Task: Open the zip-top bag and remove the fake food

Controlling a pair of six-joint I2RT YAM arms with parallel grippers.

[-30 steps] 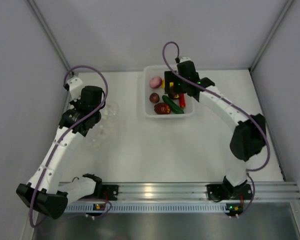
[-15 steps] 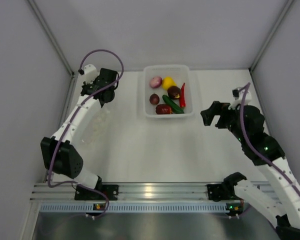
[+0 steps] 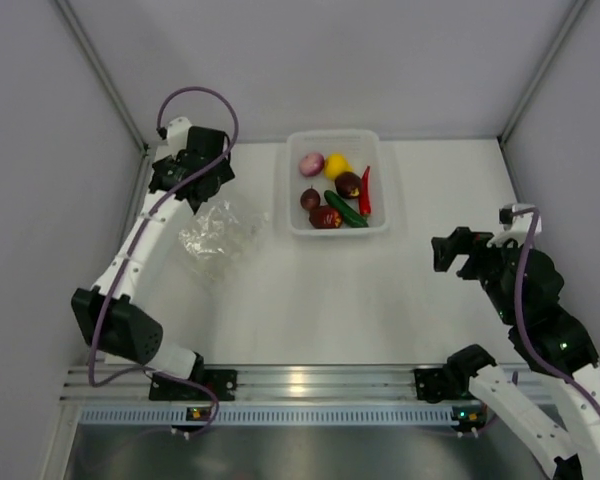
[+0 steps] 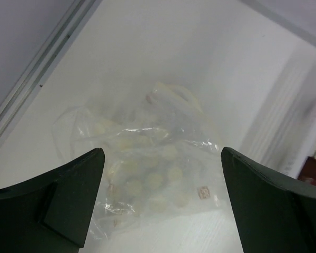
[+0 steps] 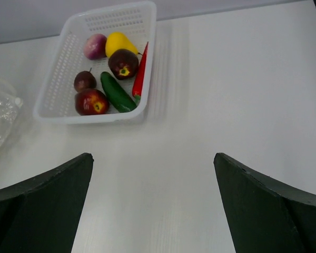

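Observation:
The zip-top bag (image 3: pixel 220 231), see-through with white dots, lies crumpled on the table left of the basket; in the left wrist view the bag (image 4: pixel 147 174) shows no food inside. My left gripper (image 3: pixel 202 178) hovers high above the table near it, open and holding nothing (image 4: pixel 160 153). The fake food lies in the white mesh basket (image 3: pixel 294 185): pinkish onion (image 5: pixel 95 46), yellow pear (image 5: pixel 120 42), dark apple (image 5: pixel 122 63), red chili (image 5: pixel 140 74), green cucumber (image 5: pixel 116 92), red apple (image 5: pixel 91 101). My right gripper (image 3: pixel 442 252) is open over bare table (image 5: pixel 151 156), right of the basket.
The basket (image 5: pixel 95 117) stands at the back middle of the table. White walls close in the left, back and right sides. An aluminium rail (image 3: pixel 310 385) with both arm bases runs along the near edge.
My left gripper has opened and let go of the bag, which now lies spread on the table. My right arm pulled back from over the basket to the right side.

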